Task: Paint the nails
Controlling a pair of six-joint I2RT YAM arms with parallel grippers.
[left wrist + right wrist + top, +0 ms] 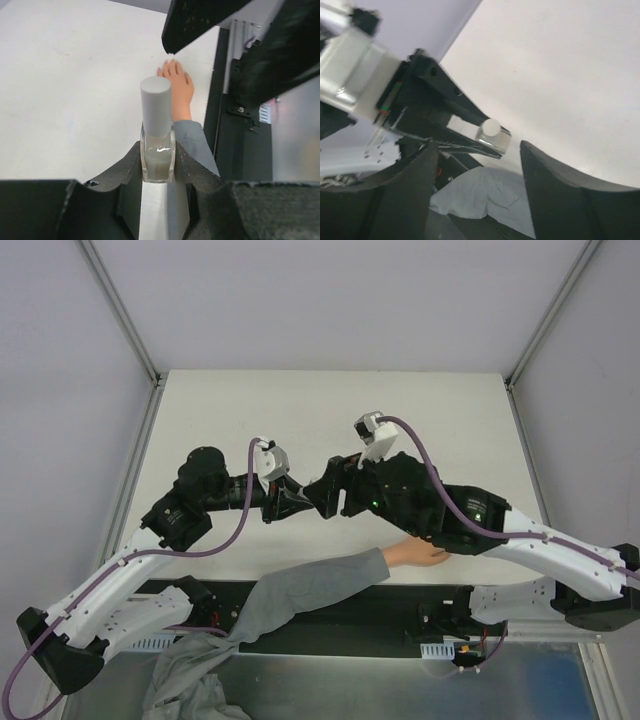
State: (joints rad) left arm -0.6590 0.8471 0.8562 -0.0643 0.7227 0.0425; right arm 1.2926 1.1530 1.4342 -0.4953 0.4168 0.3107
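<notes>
My left gripper [303,502] is shut on a small clear polish bottle [158,155] with a grey-white cap [156,105] and holds it above the table. My right gripper [324,492] is open and faces the bottle, its fingers just short of the cap [491,127]; one right finger [200,20] shows at the top of the left wrist view. The pale peach hand [420,553] with its grey sleeve [320,585] lies flat at the table's near edge, partly under the right arm. It also shows in the left wrist view [178,90]. The nails are too small to make out.
The white table [330,410] is framed by metal posts at its back corners. A black base strip [380,615] runs along the near edge under the sleeve. Grey cloth [190,680] bunches at the bottom left.
</notes>
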